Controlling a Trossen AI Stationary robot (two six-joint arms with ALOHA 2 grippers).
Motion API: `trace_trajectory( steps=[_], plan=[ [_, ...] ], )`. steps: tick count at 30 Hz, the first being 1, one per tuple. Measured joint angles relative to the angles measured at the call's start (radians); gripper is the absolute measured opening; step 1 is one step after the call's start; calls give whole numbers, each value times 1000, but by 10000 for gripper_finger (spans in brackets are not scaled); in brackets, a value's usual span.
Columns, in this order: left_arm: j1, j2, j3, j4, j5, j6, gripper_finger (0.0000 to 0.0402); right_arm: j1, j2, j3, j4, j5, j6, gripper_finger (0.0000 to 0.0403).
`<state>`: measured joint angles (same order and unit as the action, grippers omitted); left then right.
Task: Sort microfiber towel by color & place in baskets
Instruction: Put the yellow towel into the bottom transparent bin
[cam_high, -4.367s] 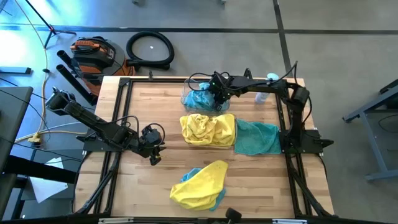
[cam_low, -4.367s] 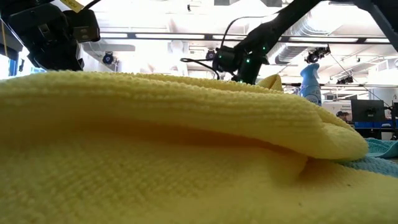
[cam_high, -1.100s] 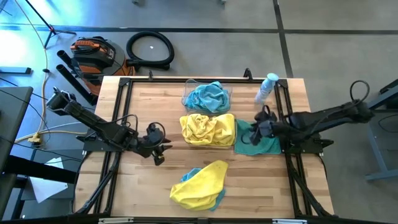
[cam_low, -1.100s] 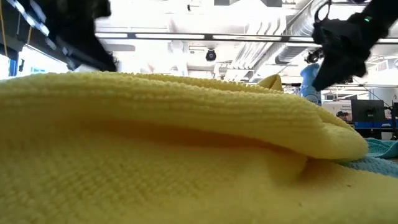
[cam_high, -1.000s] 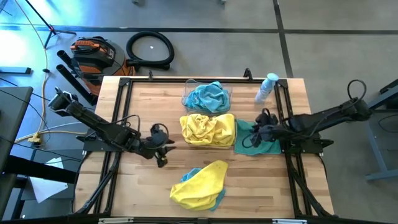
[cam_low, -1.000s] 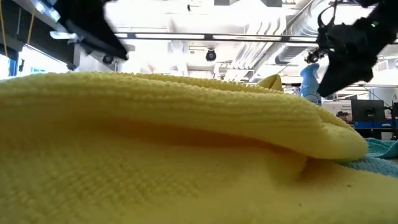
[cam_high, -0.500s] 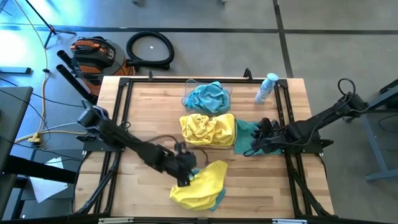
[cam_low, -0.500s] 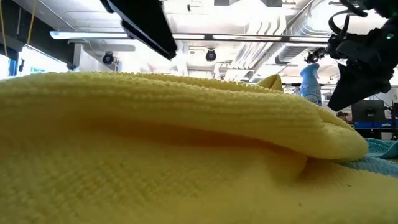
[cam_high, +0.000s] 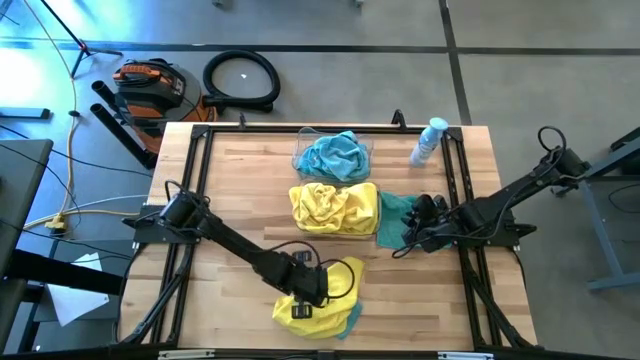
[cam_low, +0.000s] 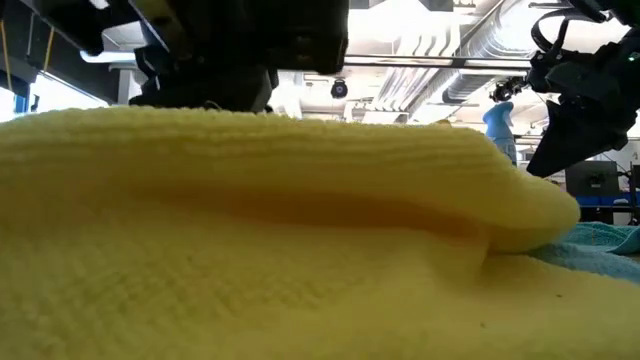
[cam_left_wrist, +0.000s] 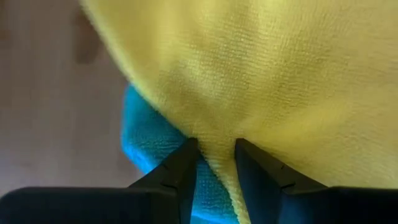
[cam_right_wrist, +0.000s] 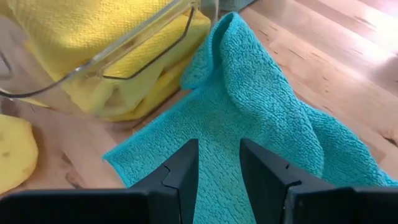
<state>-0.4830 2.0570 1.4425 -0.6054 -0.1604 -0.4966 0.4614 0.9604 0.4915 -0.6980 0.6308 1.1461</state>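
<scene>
A yellow microfiber towel (cam_high: 330, 290) lies crumpled near the table's front edge on top of a teal one (cam_left_wrist: 146, 137). My left gripper (cam_high: 303, 306) has come down on its left part, open, with a ridge of yellow cloth between the fingers. Another teal towel (cam_high: 420, 225) lies flat at the right, one corner against the clear basket (cam_right_wrist: 143, 50) of yellow towels (cam_high: 335, 207). My right gripper (cam_right_wrist: 217, 165) hovers part open over the middle of that towel. The far basket (cam_high: 297, 160) holds a teal towel (cam_high: 335, 155). My left gripper comes from above, slanting from the table's left, and its open fingers (cam_left_wrist: 183, 165) press into the yellow towel's edge. A raised fold of the yellow cloth (cam_left_wrist: 214, 146) stands between them. The towel lies on the teal one, its top still raised under the gripper.
A clear spray bottle with a blue cap (cam_high: 428, 140) stands at the far right by the table's frame. Bare wood (cam_high: 230, 170) lies open on the left half of the table. A hose and a vacuum sit on the floor beyond the far edge.
My left gripper has swung from the table's left side toward the near right and come down onto the yellow towel, whose top stands about as high as before. My right gripper has moved far from the far basket toward the near right, to over the teal towel.
</scene>
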Motion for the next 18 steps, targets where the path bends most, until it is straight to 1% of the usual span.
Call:
trace_trajectory(
  steps=[3, 7, 8, 13, 18],
  plan=[
    [7, 5, 0, -4, 59, -19, 82, 0, 0, 1, 20, 0, -1, 113],
    [7, -17, 6, -21, 79, 2, 16, 0, 0, 1, 22, -1, -2, 113],
    [5, -25, 15, -26, 79, 11, 9, 0, 0, 1, 22, -2, -4, 113],
    [2, -76, 81, -130, 39, 60, 3, 0, 2, 1, 30, -3, -27, 113],
    [2, -174, 136, -245, -52, 89, 1, 0, 2, 1, 30, -3, -29, 113]
  ],
)
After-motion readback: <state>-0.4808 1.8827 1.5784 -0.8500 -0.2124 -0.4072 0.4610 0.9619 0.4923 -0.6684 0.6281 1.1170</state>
